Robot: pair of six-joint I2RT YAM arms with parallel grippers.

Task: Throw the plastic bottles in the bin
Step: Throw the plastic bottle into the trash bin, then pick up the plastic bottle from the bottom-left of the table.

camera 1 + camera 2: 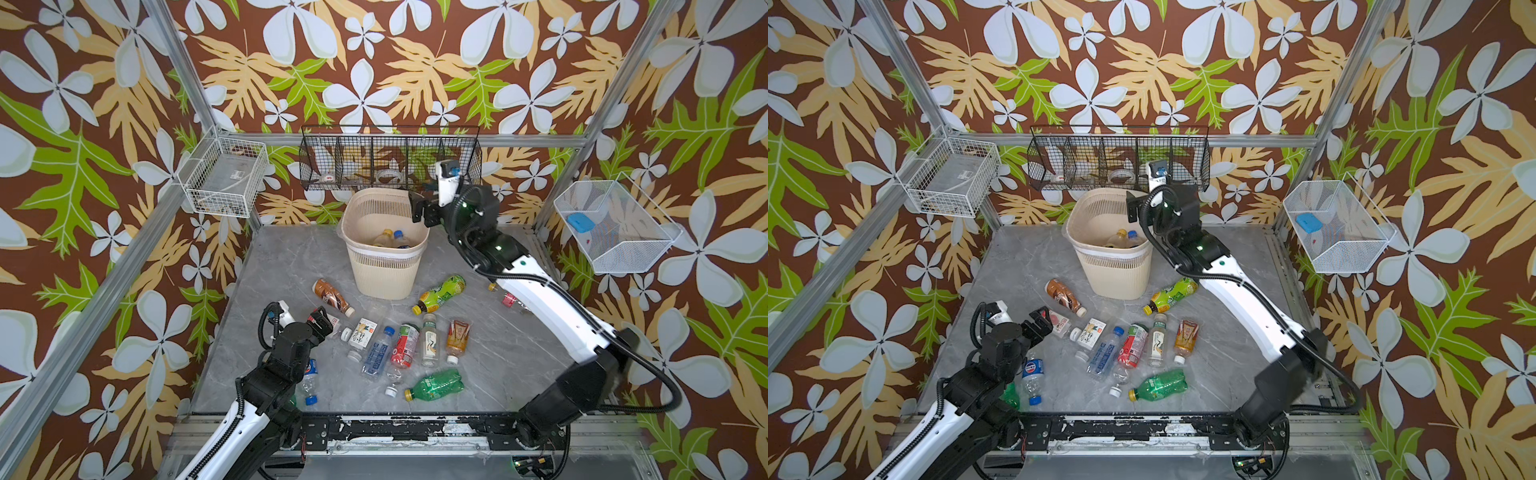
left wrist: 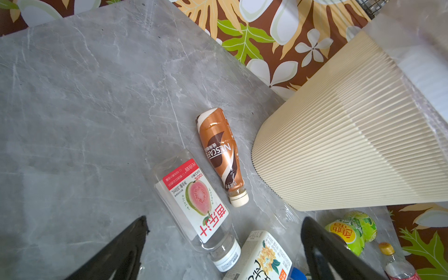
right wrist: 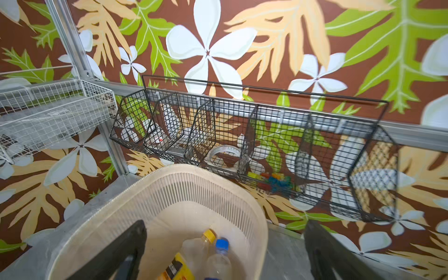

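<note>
Right wrist: lattice bin [image 3: 194, 196] interior, yellow-capped bottle [image 3: 197, 247], blue-capped bottle [image 3: 219, 263]; right jaws wide, empty.
Left wrist: ribbed bin wall, glossy Nescafé bottle [image 2: 221, 155]; left jaws wide.

**Bin** [image 1: 382, 274]: beige plastic, matt; wall finely ribbed and slotted, rim smooth.
**Table** [image 1: 511, 357]: grey marble-look slab, smooth, faint sheen.
**Green bottle** [image 1: 436, 384], in front of the bin: thin translucent plastic, glossy, dented.
**Coffee bottle** [image 2: 219, 155], beside the bin: glossy brown-and-white sleeve, matt cream cap.
**Guava bottle** [image 2: 194, 201]: clear smooth plastic, white label.
**Black basket** [image 1: 390, 166], behind the bin: dark-coated metal wire.
**White basket** [image 1: 224, 183]: white-coated wire grid.
**Mesh basket** [image 1: 615, 232]: fine white metal mesh.
**Frame** [image 1: 95, 307]: bare aluminium profile, satin.
**Walls** [image 1: 374, 62]: floral print, matt.
</note>
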